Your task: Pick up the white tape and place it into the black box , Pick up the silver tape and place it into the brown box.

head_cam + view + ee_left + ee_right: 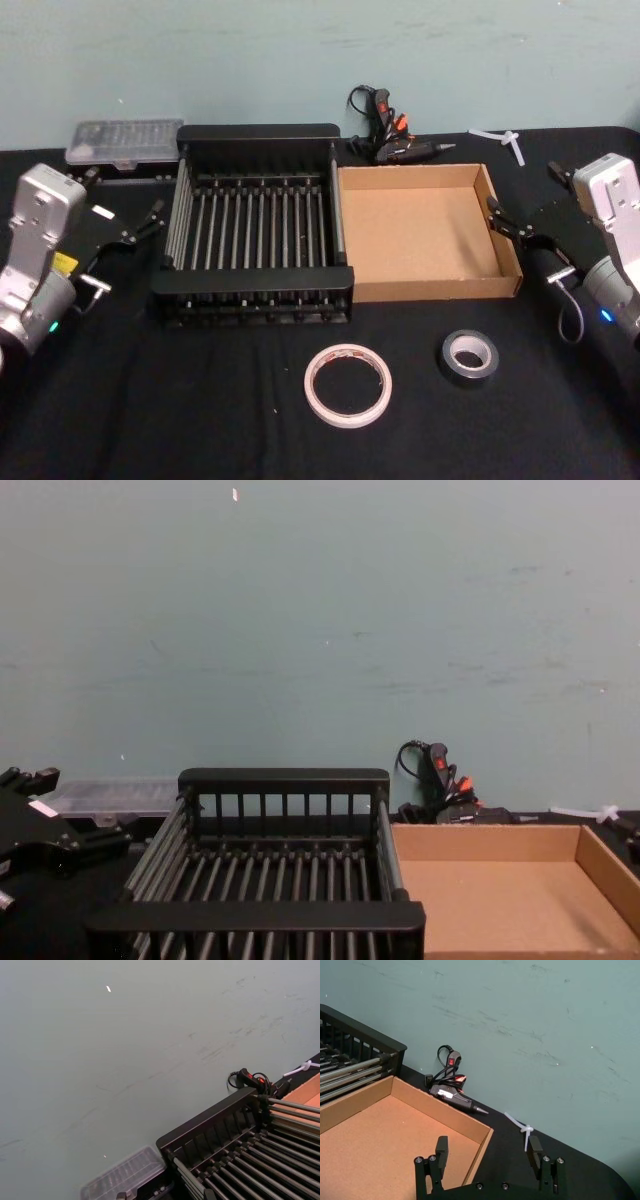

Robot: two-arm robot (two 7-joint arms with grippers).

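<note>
Black table [200,420]: both tapes lie apart from the boxes' edges.

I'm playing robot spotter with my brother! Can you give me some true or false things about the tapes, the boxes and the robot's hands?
1. The white tape is inside the black box. False: it lies on the table in front of the box.
2. The silver tape lies to the right of the white tape. True.
3. The brown box has a tape in it. False: nothing lies in it.
4. The right hand is open. True.
5. The left hand is holding the silver tape. False: it holds nothing, left of the black box.
</note>
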